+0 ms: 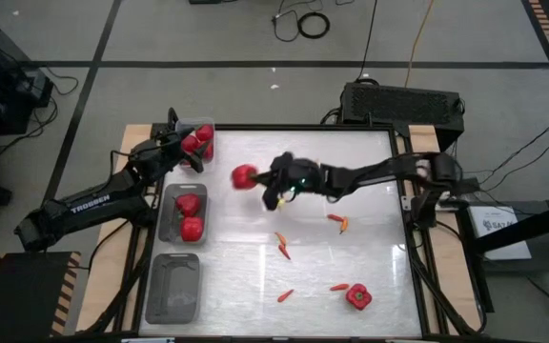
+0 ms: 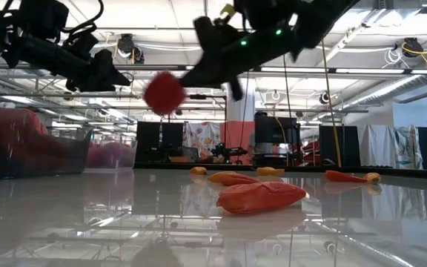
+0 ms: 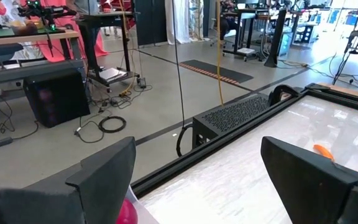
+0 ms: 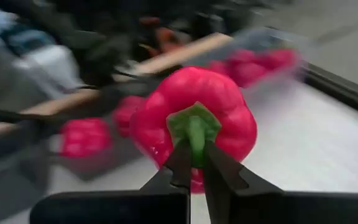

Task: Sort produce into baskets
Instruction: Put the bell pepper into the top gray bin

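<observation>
My right gripper (image 1: 261,180) reaches across the table's middle and is shut on a red bell pepper (image 1: 244,176), which is in the air in the low view (image 2: 164,92). My left gripper (image 1: 191,152) is open and empty over the small clear tray (image 1: 201,127), which holds red bell peppers (image 1: 198,143). The middle grey tray (image 1: 169,217) holds two bell peppers (image 1: 190,215). The near grey tray (image 1: 173,286) has nothing in it. Another bell pepper (image 1: 357,297) and several chili peppers (image 1: 282,245) lie on the table. My right gripper pinches the pepper's green stem (image 4: 195,132) between its two fingertips. The fingers come about level from the table's right side. The pepper sits beyond the fingertips, stem end toward the gripper, lifted clear of the table.
A black box (image 1: 400,100) stands beyond the table's far edge. Chili peppers lie at mid-right (image 1: 339,221) and near the front (image 1: 285,295) (image 1: 339,286). The three trays line the table's left side. In the low view chili peppers (image 2: 262,196) lie close to the camera.
</observation>
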You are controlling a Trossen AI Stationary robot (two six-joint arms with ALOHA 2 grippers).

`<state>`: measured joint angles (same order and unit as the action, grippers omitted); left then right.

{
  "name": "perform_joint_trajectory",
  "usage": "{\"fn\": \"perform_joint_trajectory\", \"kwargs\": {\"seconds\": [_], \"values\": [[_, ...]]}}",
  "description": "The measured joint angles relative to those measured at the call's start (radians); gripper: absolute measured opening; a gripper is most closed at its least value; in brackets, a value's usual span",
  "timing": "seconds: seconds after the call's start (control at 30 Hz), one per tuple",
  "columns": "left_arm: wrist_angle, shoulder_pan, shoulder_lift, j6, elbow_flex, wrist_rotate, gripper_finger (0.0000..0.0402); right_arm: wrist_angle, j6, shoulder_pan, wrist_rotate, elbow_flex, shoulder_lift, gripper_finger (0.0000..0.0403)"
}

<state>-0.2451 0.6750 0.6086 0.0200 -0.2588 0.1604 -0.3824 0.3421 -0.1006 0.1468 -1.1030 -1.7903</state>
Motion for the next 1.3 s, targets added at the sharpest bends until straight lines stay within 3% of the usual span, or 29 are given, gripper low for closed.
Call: {"fn": "perform_joint_trajectory", "kwargs": {"seconds": [0.1, 0.2, 0.7, 0.9, 1.3], "values": [[0.000, 0.000, 0.000, 0.000, 0.000, 0.000, 0.0352, -0.171, -0.023, 0.037, -0.046, -0.023, -0.090, 0.0009], [0.000, 0.000, 0.000, 0.000, 0.000, 0.000, 0.0352, -0.221, -0.045, 0.068, -0.049, -0.113, -0.181, 0.0009], [0.000, 0.000, 0.000, -0.004, 0.000, 0.001, 0.0352, -0.135, -0.189, 0.139, -0.167, -0.789, -0.655, 0.0009], [0.000, 0.000, 0.000, -0.009, 0.000, 0.001, 0.0352, -0.010, -0.169, 0.143, -0.204, -1.011, -0.786, 0.0010], [0.030, 0.000, 0.000, -0.004, -0.002, 0.000, 0.0352, 0.039, -0.127, 0.138, -0.202, -1.065, -0.837, 0.0057]]}}
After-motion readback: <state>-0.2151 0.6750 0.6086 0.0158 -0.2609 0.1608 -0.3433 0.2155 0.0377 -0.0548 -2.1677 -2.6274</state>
